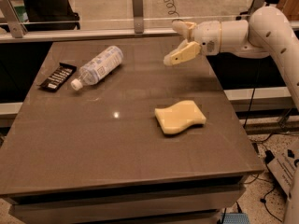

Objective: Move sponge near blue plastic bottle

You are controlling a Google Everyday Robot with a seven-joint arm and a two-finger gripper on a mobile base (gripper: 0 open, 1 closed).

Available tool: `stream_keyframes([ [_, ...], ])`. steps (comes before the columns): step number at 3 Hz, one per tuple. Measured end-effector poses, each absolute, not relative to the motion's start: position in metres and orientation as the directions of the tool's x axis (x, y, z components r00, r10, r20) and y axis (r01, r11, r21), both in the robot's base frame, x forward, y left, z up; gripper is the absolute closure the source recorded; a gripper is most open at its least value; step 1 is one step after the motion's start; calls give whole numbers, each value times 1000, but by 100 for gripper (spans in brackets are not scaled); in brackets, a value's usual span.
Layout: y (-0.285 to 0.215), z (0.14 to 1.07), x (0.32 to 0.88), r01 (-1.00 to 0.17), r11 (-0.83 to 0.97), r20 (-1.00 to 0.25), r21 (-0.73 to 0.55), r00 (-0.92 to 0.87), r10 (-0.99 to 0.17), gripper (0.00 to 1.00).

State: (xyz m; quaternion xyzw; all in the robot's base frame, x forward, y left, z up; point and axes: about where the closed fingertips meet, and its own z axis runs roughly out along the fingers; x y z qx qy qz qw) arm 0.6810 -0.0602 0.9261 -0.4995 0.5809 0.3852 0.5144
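The pale-yellow sponge (180, 116) lies flat on the brown table (93, 143), right of centre. The blue plastic bottle (97, 67) lies on its side at the back left, white cap pointing toward the front left. My gripper (179, 42) hangs in the air over the back right of the table, above and behind the sponge and well right of the bottle. Its fingers are open and hold nothing.
A black flat packet (57, 76) with white markings lies at the table's left edge beside the bottle's cap. A metal rail (93, 29) runs behind the table. Cables and a power strip (285, 167) lie on the floor at the right.
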Motion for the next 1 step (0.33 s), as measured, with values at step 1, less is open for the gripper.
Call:
stream_keyframes([
  [1,-63,931,683,-974,212,-982,-76,36,-184,0],
])
